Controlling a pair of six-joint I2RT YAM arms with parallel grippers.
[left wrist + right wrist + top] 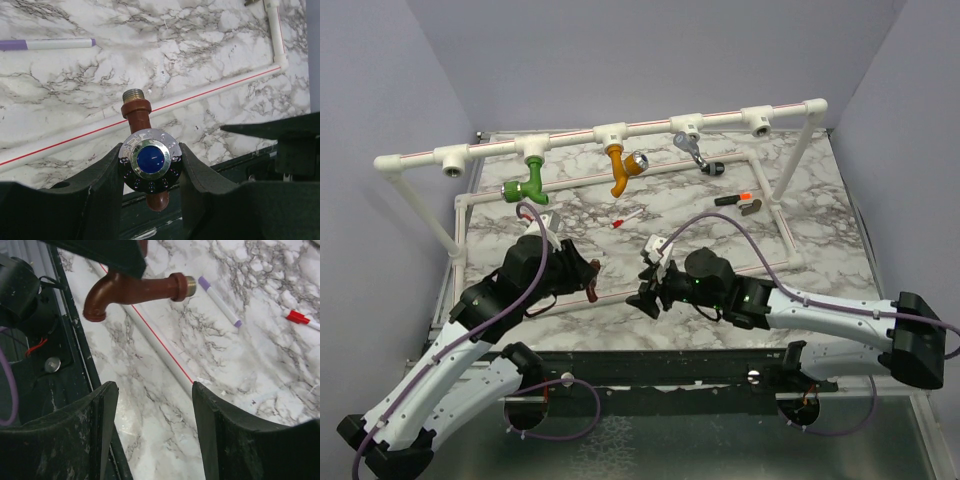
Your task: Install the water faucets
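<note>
Left pincer (pixel 150 167) pinching dark brown curved-spout faucet (pixel 136 111) by its chrome blue-capped knob (pixel 150 159), lower centre, above marble surface (pixel 200 60). Right pincer (pixel 152 400) spread, empty, nearby. Risk: the round, shiny knob slips and the faucet swivels, so its threads miss the white pipe tee socket (pixel 758 122).

I see the brown faucet (pixel 136 112) as glossy plastic, its knob (pixel 150 160) shiny chrome, and the marbled bench (pixel 200 60) smooth, faintly glossy.
</note>
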